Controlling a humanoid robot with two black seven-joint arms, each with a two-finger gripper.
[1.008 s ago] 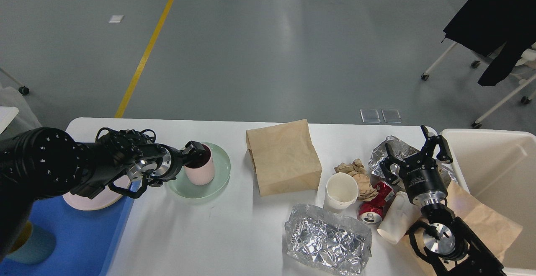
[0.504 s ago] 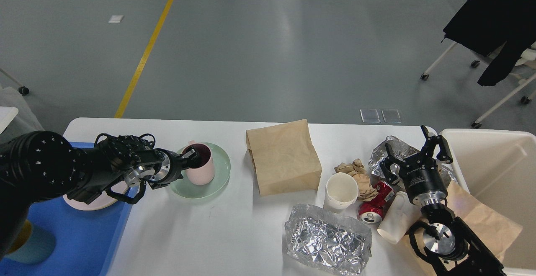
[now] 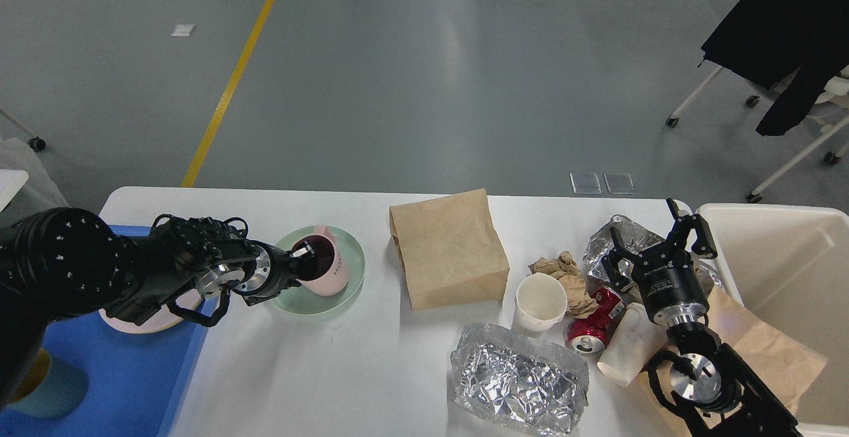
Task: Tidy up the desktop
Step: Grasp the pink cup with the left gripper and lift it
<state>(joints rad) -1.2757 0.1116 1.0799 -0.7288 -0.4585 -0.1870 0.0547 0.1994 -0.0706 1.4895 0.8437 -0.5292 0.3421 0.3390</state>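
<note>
- The left gripper (image 3: 300,259), reaching in from nine o'clock, now has the pink mug (image 3: 324,268) tipped toward the camera on the pale green plate (image 3: 350,276); a second ago the mug stood upright there with the gripper at its rim.
- One finger sits inside the mug's dark mouth and the other seems to press the outer wall, so the fingers read as clamped on the rim.
- The tilt shows lettering on the mug's side, and the base looks partly lifted off the plate, though contact cannot be ruled out.
- The gripper has drawn back slightly toward the blue tray (image 3: 119,364) at seven o'clock, which suggests the mug is bound for it, beside the pink dish (image 3: 142,321) already resting there.
- The right gripper (image 3: 656,245), at four o'clock, has not moved: its fingers stand apart and empty above the crumpled foil (image 3: 627,235), red can (image 3: 592,331) and white paper cup (image 3: 540,301).
- The desktop (image 3: 371,371) fills the lower frame and remains cluttered: the brown paper bag (image 3: 448,251) at centre, a foil sheet (image 3: 517,377) at six o'clock, and the cream bin (image 3: 789,278) waiting at three o'clock.
- Judged from this, tidying is at an early stage.
</note>
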